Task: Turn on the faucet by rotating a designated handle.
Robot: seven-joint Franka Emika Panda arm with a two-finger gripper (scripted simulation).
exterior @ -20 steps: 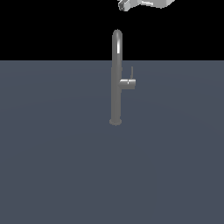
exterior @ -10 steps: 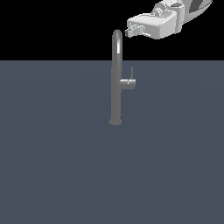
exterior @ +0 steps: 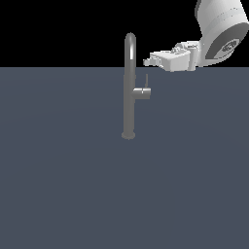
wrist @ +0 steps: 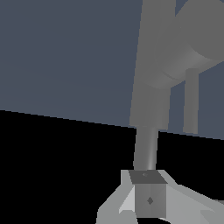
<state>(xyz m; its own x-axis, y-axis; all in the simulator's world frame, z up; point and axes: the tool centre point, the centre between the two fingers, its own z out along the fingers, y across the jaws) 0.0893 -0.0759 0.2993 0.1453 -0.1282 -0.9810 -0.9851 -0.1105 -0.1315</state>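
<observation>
The faucet (exterior: 130, 87) is a tall grey pipe with an arched top, standing upright on the dark surface. A short stub (exterior: 142, 91) sticks out toward the exterior view's right. The thin handle (exterior: 146, 80) rises from the stub's end. My gripper (exterior: 147, 62) hangs just above and slightly right of the handle's tip, beside the pipe, touching nothing. In the wrist view the faucet pipe (wrist: 151, 92) and the handle (wrist: 191, 100) loom close ahead of my gripper (wrist: 148, 194), whose fingers are pressed together with nothing between them.
The flat dark blue-grey surface (exterior: 63, 185) spreads all around the faucet's base flange (exterior: 128, 135). My white arm (exterior: 221, 34) comes in from the upper right of the exterior view.
My gripper has come down from the top and moved slightly right, and now sits just above the handle. The faucet and handle have not moved.
</observation>
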